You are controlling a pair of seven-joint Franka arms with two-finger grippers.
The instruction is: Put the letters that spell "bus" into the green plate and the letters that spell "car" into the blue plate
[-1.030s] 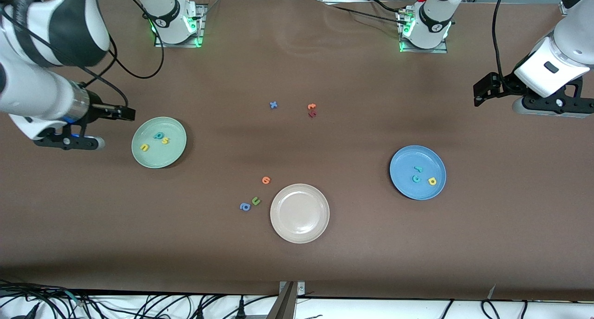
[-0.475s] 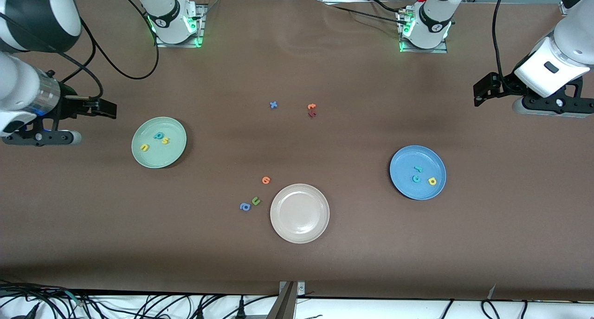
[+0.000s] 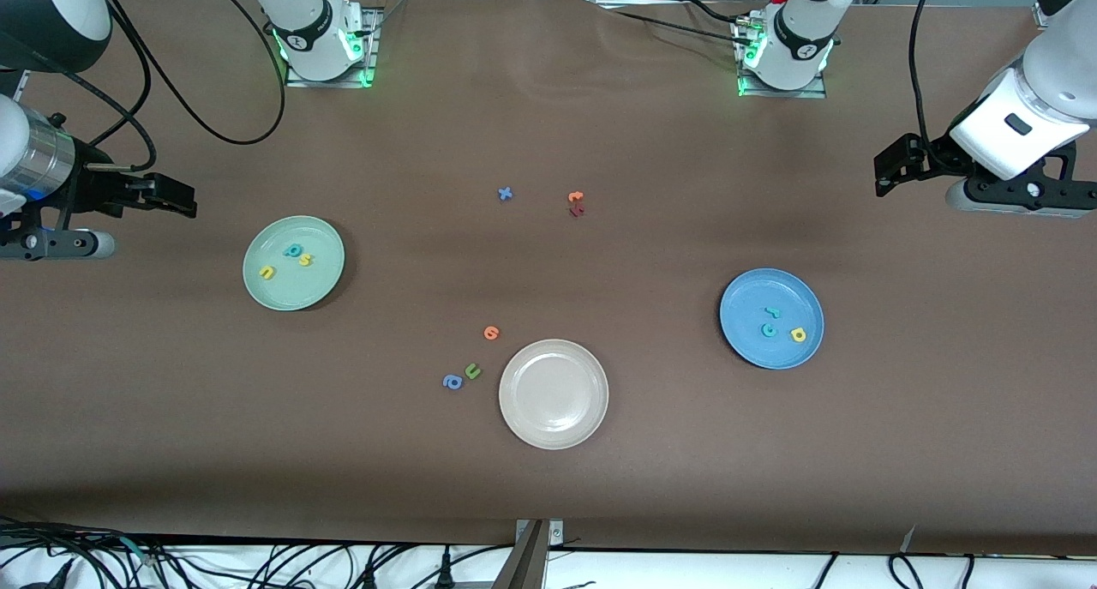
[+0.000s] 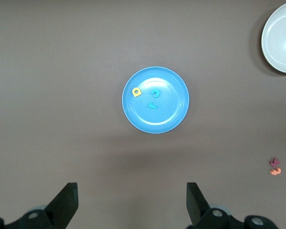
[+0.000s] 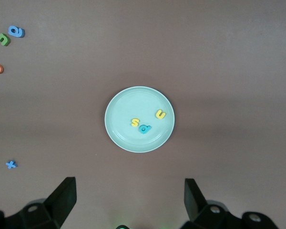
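The green plate (image 3: 300, 293) lies toward the right arm's end and holds a yellow "u" (image 3: 267, 273), a teal "b" (image 3: 294, 250) and a yellow "s" (image 3: 305, 260). The blue plate (image 3: 744, 302) lies toward the left arm's end and holds a teal "r" (image 3: 773, 311), a teal "c" (image 3: 769, 329) and a yellow "a" (image 3: 798, 334). My right gripper (image 5: 128, 198) hangs open and empty over bare table beside the green plate (image 5: 128, 107). Over bare table beside the blue plate (image 4: 169, 112), my left gripper (image 4: 132, 200) is open and empty too.
A beige-white plate (image 3: 554, 393) sits near the front camera at mid-table. Beside it lie an orange letter (image 3: 491, 333), an olive "u" (image 3: 472, 371) and a blue "a" (image 3: 452, 382). Farther from the camera lie a blue "x" (image 3: 505, 194), an orange letter (image 3: 576, 197) and a red letter (image 3: 577, 211).
My right arm has drawn away from the green plate toward its own end of the table. The left arm has not moved, and no letter has shifted.
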